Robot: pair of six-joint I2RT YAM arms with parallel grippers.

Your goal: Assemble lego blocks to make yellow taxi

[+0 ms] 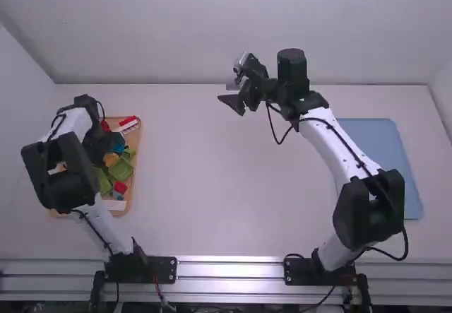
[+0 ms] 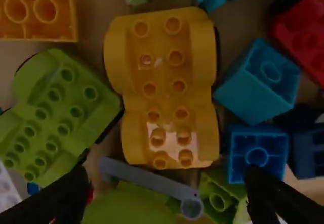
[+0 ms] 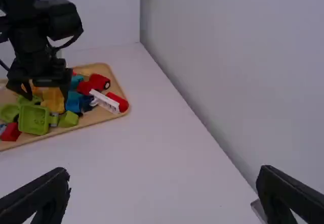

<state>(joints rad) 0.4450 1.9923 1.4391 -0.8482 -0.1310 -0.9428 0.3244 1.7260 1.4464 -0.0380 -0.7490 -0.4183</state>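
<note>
rn the long yellow plastic car base w/ round studs (image 2: 169, 87) lies studs up in the tan wooden tray (image 3: 98, 114), & the l. gripper (image 1: 106, 143) is right over it, jaws spread wide apart. just beside the base on one side is a lime green studded car base (image 2: 50, 118); on its opp. side, a light blue plastic brick (image 2: 260, 80) & a darker blue square brick (image 2: 257, 155), w/ a red plastic piece (image 2: 304, 32) a bit farther from it. near one end of it is an orange-yellow plastic brick (image 2: 40, 11), near the other a thin grey bar (image 2: 147, 178). the r. gripper (image 1: 230, 102) is well apart from the yellow base, above the white table (image 1: 205, 179), jaws spread too. farther from that base, past the r. arm, is a flat blue mat (image 1: 385, 161)
</note>
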